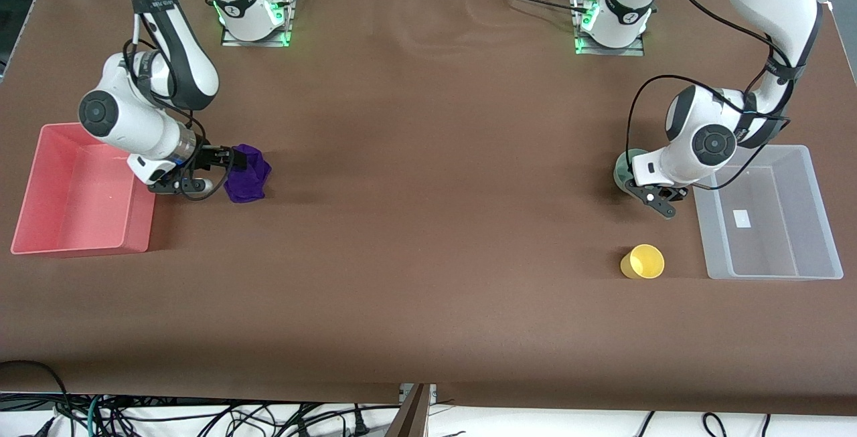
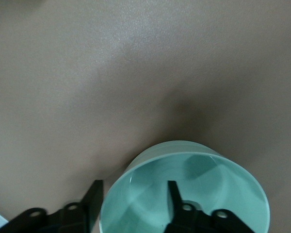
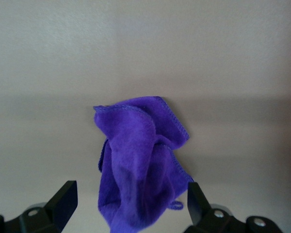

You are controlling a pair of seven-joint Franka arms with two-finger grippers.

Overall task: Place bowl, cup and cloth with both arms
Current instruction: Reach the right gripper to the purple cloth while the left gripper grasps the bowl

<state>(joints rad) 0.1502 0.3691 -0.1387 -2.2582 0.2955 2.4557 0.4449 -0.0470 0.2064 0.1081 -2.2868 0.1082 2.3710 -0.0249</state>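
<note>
The purple cloth (image 1: 249, 173) lies crumpled on the table beside the pink bin. My right gripper (image 1: 229, 164) is well above it, open, with the cloth (image 3: 136, 160) below its two fingers (image 3: 65, 196), which do not press on it; the gripper also shows in the right wrist view (image 3: 131, 199). The mint-green bowl (image 1: 627, 166) stands beside the clear bin, partly hidden by my left arm. My left gripper (image 1: 651, 197) is open over it, one finger (image 2: 173, 194) inside the bowl (image 2: 150, 194) and one outside its rim. The yellow cup (image 1: 643, 261) stands upright, nearer the front camera than the bowl.
A pink bin (image 1: 40, 196) stands at the right arm's end of the table. A clear plastic bin (image 1: 820, 223) stands at the left arm's end, beside the bowl and the cup. Brown tabletop (image 1: 428, 189) spans between them.
</note>
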